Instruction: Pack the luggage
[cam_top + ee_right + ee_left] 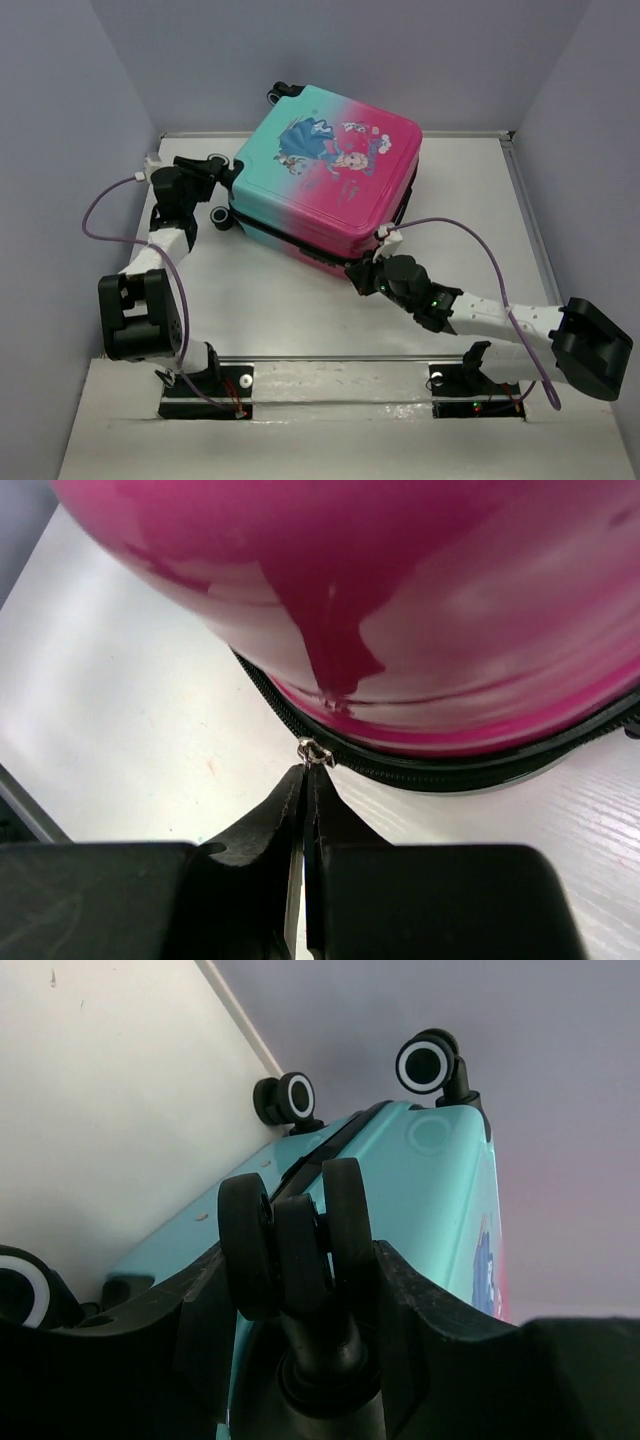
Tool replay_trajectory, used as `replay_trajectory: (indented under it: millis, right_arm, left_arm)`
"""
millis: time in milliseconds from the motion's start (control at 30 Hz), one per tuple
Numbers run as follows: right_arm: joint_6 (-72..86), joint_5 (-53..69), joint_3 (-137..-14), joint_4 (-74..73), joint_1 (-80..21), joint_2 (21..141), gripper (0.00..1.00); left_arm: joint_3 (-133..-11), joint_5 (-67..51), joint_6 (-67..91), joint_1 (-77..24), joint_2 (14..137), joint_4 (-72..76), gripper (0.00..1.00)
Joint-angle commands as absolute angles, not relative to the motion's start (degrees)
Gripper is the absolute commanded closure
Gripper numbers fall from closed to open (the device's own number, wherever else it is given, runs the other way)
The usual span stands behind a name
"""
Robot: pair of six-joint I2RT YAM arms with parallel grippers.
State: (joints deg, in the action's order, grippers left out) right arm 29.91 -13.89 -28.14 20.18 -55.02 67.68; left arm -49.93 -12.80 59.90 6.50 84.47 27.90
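Inspecting the top view, you will find the luggage [325,180] closed and lying flat at the far middle of the table [280,300], printed shell facing up. Its teal end points toward 10 o'clock and its pink end toward 4 o'clock.

Your left gripper [218,180] sits at the case's 9 o'clock corner, among the wheels. On the left wrist camera, a black caster wheel [295,1250] stands between the two fingers [420,1310]. The fingers appear to press its sides, though the contact is dark and hard to confirm. Two further wheels [285,1098] with white rings show beyond, toward 12 o'clock, against the teal shell.

Your right gripper [362,275] is at the case's 5 o'clock corner, on the pink end. On the right wrist camera its fingers are pressed together, tips pinching the small metal zipper pull [313,752]. The pull sits on the black zipper track [450,775], which runs under the curve of the pink shell. The track reads as shut on both sides of the pull.
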Motion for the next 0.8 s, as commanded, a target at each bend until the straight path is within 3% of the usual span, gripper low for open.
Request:
replay_trajectory:
  millis: [0,133,367,600,767]
  right_arm:
    - [28.8,-12.4,-32.7,25.0,-56.0,69.5,0.93]
    - [26.8,-18.9,-35.9,25.8,-56.7,74.1,0.93]
    - [23.6,-22.4,-39.4,23.6,-55.3,74.5,0.93]
    - [21.8,-16.2,-41.0,19.9,-49.9,71.3,0.93]
    - [25.1,-4.3,-43.1,25.2,-50.7,77.8,0.93]
  left_arm:
    - [-43.3,-17.3,55.7,0.3,77.8,39.3,0.94]
    - [-39.0,-15.7,55.0,-7.7,72.4,40.1,0.94]
    - [-31.6,-15.5,53.5,-9.6,59.3,35.9,0.94]
    - [-24.4,-13.5,53.0,-15.2,47.5,30.6,0.94]
    - [-21.0,-6.1,55.2,-28.0,45.1,30.7,0.94]
